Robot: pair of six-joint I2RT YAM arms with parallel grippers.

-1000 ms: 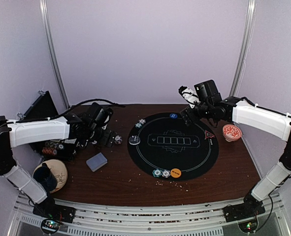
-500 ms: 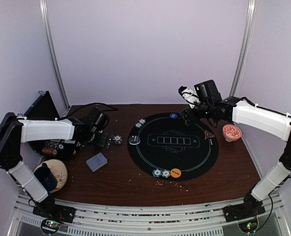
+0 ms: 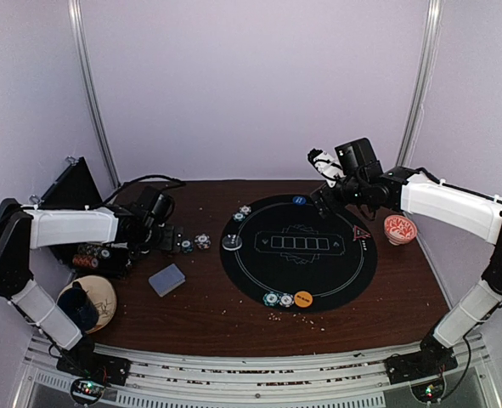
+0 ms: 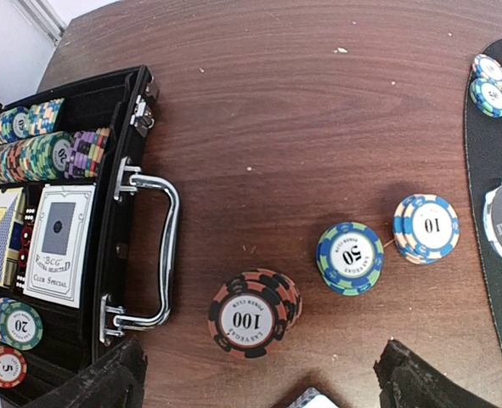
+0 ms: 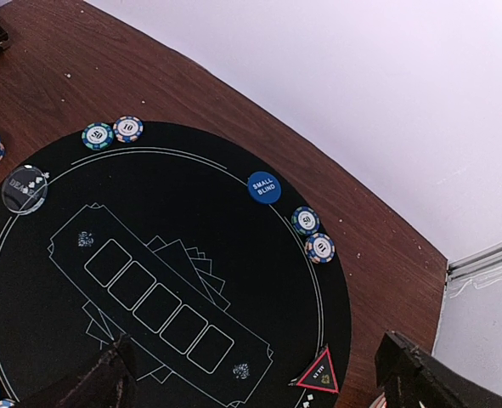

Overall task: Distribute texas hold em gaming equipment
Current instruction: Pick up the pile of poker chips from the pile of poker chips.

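In the left wrist view my left gripper [image 4: 255, 387] is open and empty above the wood, over a red-and-black "100" chip stack [image 4: 252, 314]. A blue-green "50" stack [image 4: 350, 257] and a blue-white "10" stack [image 4: 425, 228] lie to its right. The grey-blue card deck [image 3: 166, 279] lies nearer the front. My right gripper [image 5: 259, 391] is open and empty above the black mat [image 5: 174, 255], by the blue small-blind disc [image 5: 263, 187], two chips [image 5: 313, 234] and the red triangle marker [image 5: 318, 376]. The orange disc [image 3: 303, 298] sits at the mat's front.
An open black case [image 4: 55, 229] with chip rows and boxed cards stands at the left, its metal handle [image 4: 153, 246] facing the chips. A red-and-white bowl [image 3: 400, 228] sits right of the mat. A round wooden plate [image 3: 89, 302] lies front left. Crumbs dot the table.
My left gripper has drawn back to the left, away from the mat, uncovering the chip stacks on the wood. The right arm has not moved.
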